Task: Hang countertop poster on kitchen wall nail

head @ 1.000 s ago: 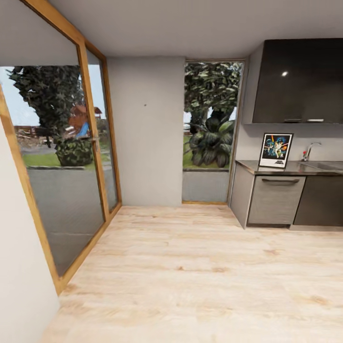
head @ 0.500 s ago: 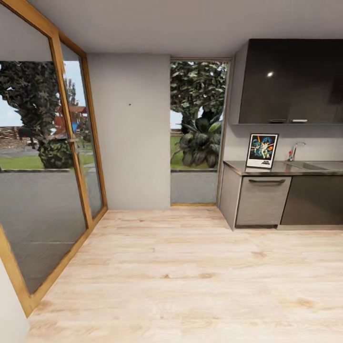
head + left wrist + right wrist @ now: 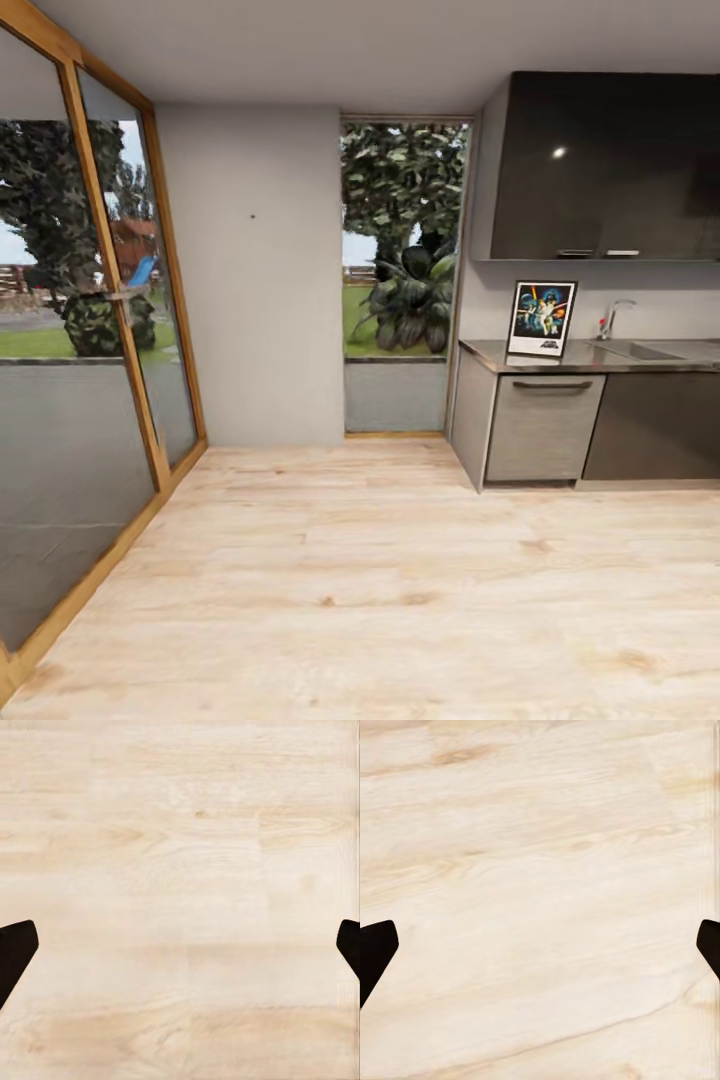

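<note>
Nearest is the pale wood plank floor (image 3: 380, 580), running from under the camera to the far walls. In the left wrist view the left gripper (image 3: 180, 949) hangs over these planks with its two dark fingertips (image 3: 13, 952) spread far apart and nothing between them. In the right wrist view the right gripper (image 3: 540, 949) is likewise spread wide over bare planks, holding nothing.

Along the left side of the room stands a tall glass wall in an orange wooden frame (image 3: 105, 290), with trees and grass outside. On the right, grey cabinet fronts (image 3: 540, 425) carry the kitchen countertop (image 3: 560, 357), a glossy grey slab with a sink (image 3: 640, 351) and chrome tap (image 3: 612, 318) set toward its far edge. The poster (image 3: 541, 319) stands upright near the countertop's left end, standing free, forward of the back wall, just beside the tap. A dark glossy wall cabinet (image 3: 600, 165) hangs above it.

Farthest is the pale grey wall (image 3: 255, 330) facing the camera, bearing one wall nail (image 3: 252, 215) as a tiny dark dot high up, well apart from the poster. Between that wall and the cabinets is a narrow window (image 3: 400, 240) showing leafy plants
</note>
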Robot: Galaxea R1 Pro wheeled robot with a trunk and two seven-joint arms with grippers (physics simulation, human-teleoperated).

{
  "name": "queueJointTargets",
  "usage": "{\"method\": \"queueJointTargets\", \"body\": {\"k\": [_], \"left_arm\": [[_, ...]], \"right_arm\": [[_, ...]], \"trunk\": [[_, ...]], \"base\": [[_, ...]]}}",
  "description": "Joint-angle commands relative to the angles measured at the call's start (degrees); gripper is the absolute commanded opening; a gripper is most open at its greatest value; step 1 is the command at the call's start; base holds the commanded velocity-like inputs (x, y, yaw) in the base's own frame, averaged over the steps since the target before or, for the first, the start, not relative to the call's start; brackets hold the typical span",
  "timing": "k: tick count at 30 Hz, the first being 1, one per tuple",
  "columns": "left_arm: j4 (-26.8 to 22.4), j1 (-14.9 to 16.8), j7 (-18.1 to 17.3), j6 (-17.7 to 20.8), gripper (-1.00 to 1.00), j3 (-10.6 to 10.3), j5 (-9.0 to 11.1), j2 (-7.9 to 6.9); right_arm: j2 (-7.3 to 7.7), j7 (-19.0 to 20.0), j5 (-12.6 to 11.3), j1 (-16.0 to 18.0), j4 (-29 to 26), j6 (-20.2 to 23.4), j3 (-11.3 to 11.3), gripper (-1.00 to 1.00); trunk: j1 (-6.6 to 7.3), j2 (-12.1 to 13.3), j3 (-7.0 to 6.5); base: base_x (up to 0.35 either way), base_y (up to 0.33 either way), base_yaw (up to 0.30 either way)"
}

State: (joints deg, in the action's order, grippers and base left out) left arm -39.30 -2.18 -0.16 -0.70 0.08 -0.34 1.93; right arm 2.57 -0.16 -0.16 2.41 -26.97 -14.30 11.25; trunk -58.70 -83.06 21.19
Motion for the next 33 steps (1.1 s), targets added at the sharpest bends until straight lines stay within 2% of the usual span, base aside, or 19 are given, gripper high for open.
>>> {"method": "queueJointTargets", "body": {"k": [1,17,33], "left_arm": [[-0.08,-0.02,-0.02,-0.07,1.0,0.01,-0.03,0.0],[-0.08,-0.03,-0.02,-0.09,1.0,0.01,-0.03,0.0],[-0.08,-0.02,-0.02,-0.09,1.0,0.08,-0.02,0.0]], "right_arm": [[-0.02,-0.02,-0.02,0.05,0.07,-0.2,0.01,1.0],[0.05,-0.09,-0.02,0.05,0.07,-0.2,0.08,1.0],[0.14,-0.02,0.24,0.05,0.14,-0.25,0.01,1.0]], "trunk": [[-0.03,-0.02,0.05],[-0.03,-0.02,0.05],[-0.03,-0.02,0.05]], "base": [[0.278,-0.193,-0.252],[0.274,-0.21,-0.285],[0.263,-0.237,-0.033]]}}
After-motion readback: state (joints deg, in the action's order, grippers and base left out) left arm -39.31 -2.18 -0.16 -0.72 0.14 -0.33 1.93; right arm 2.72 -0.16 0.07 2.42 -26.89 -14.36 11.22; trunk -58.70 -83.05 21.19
